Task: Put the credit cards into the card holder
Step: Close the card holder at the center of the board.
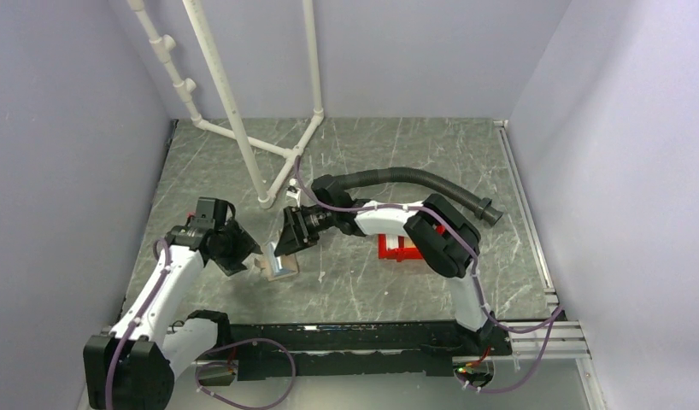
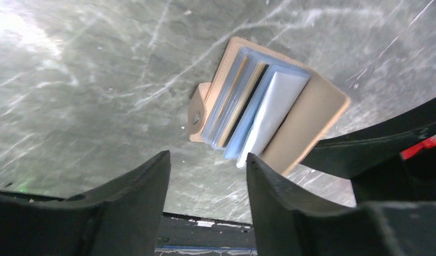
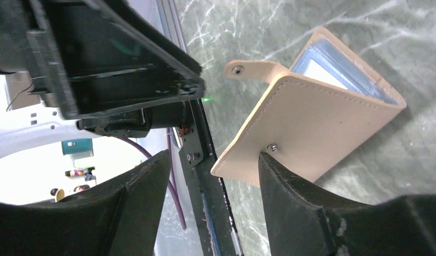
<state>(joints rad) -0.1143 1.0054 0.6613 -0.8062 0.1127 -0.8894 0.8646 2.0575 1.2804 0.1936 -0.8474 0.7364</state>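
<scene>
The tan card holder (image 1: 276, 263) lies half open on the table between my two grippers. In the left wrist view the card holder (image 2: 312, 120) shows its clear pockets fanned out, with a white credit card (image 2: 274, 104) and a tan-orange card edge (image 2: 249, 101) inside them. In the right wrist view I see its outer cover (image 3: 306, 117), the snap strap (image 3: 245, 69) and a white card (image 3: 322, 72). My left gripper (image 1: 246, 254) (image 2: 208, 157) is open and empty, just short of the holder. My right gripper (image 1: 286, 243) (image 3: 213, 157) is open, with one finger (image 3: 290, 192) against the cover's edge. I cannot tell whether it touches.
A red bin (image 1: 396, 249) sits behind the right arm, mostly hidden by it. A white pipe frame (image 1: 261, 154) stands at the back left. A black hose (image 1: 414, 179) lies at the back right. The black base rail (image 1: 346, 337) runs along the near edge.
</scene>
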